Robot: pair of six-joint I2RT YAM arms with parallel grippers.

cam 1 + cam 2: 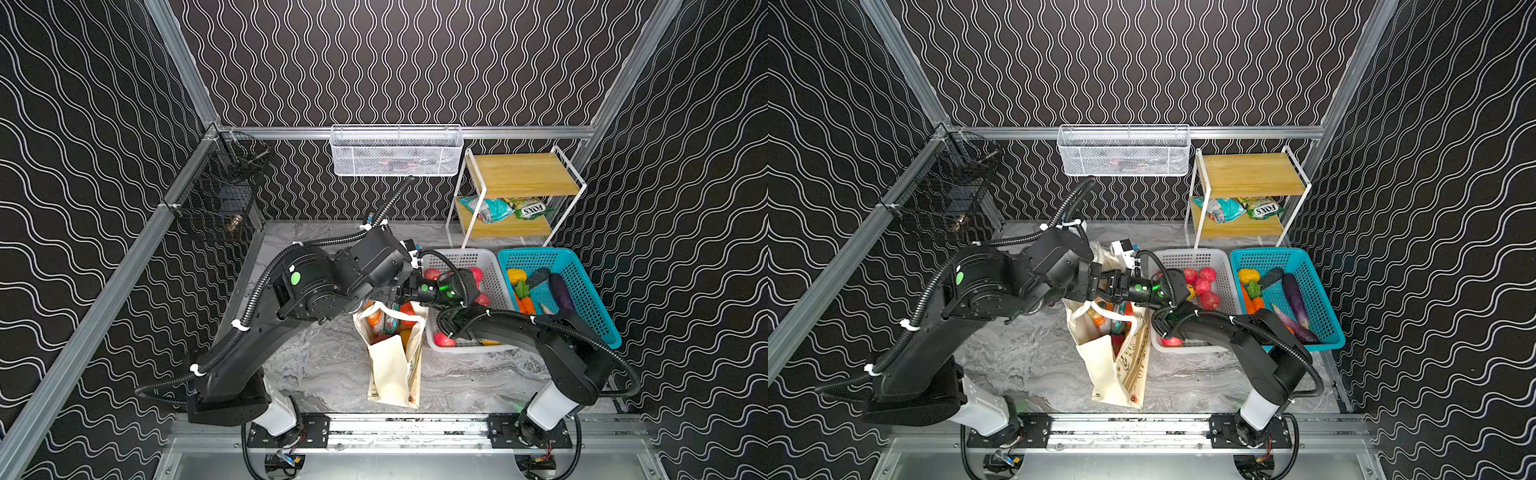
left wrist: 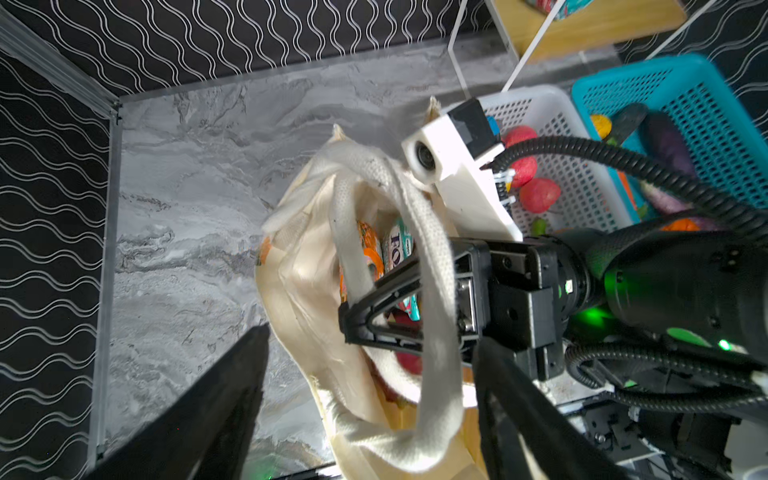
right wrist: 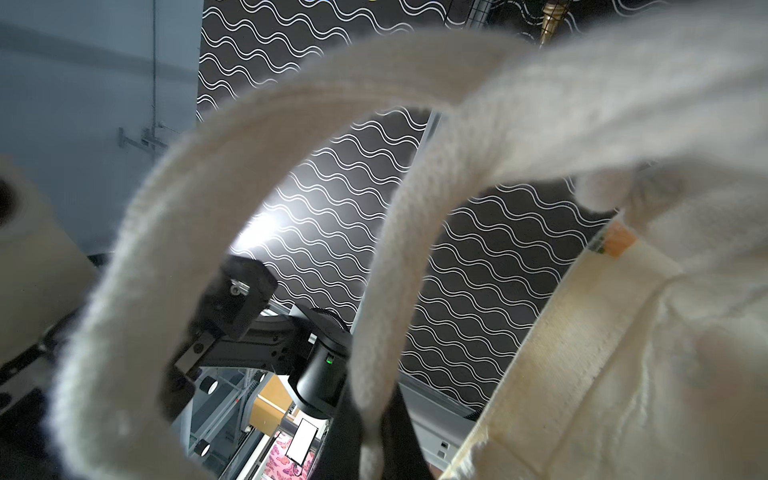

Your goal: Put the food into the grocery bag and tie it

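The right tool (image 2: 347,328) is pinching a bag (image 1: 395,365) handle (image 3: 386,270) while the left tool (image 2: 372,338) is gaping open around it.

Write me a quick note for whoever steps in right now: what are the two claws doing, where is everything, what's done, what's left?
Left claw: open, at the bag's handles, holding nothing.
Right claw: shut, apparently pinching one handle, with the second handle looped around it.
Grocery bag: standing on the table between the arms, with the orange packet, teal packet and fruit inside.
Done: the bag is loaded.
Left: knotting the handles. Red fruit sits in the white basket.
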